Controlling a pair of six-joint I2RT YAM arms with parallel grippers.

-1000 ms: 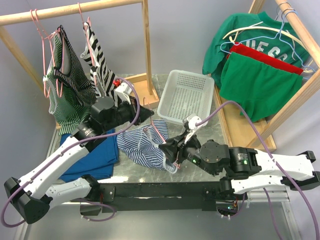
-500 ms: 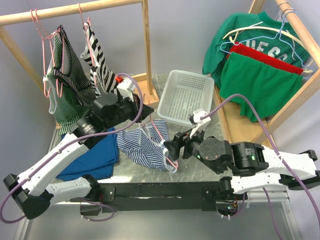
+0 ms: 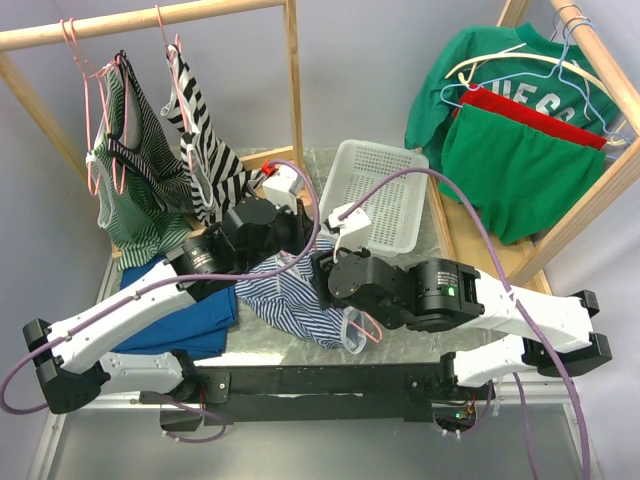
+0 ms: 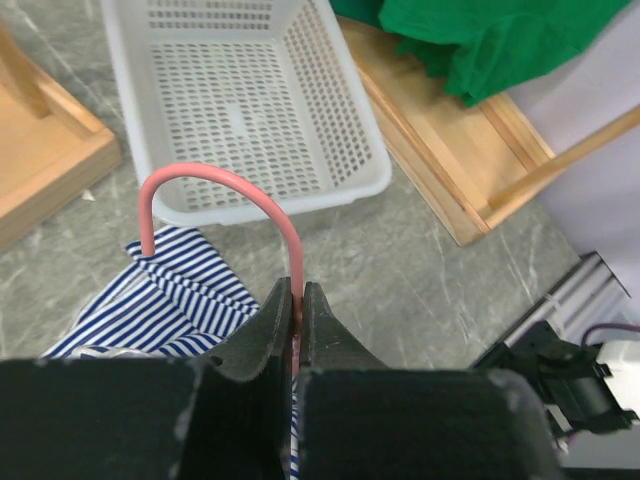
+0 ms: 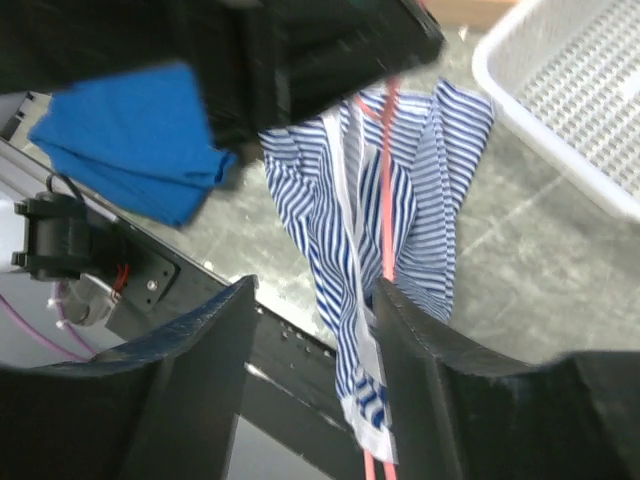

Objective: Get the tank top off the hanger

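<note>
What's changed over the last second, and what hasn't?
The right tool moved slightly away from the bases. It is open and now sits over the blue-and-white striped tank top. The left tool shifted right, still shut on the pink wire hanger. The white plastic basket and folded blue cloth stayed put.

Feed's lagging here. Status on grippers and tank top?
Left gripper shut on pink hanger. Right gripper open, straddling striped tank top, not yet off hanger. White basket nearby.
</note>
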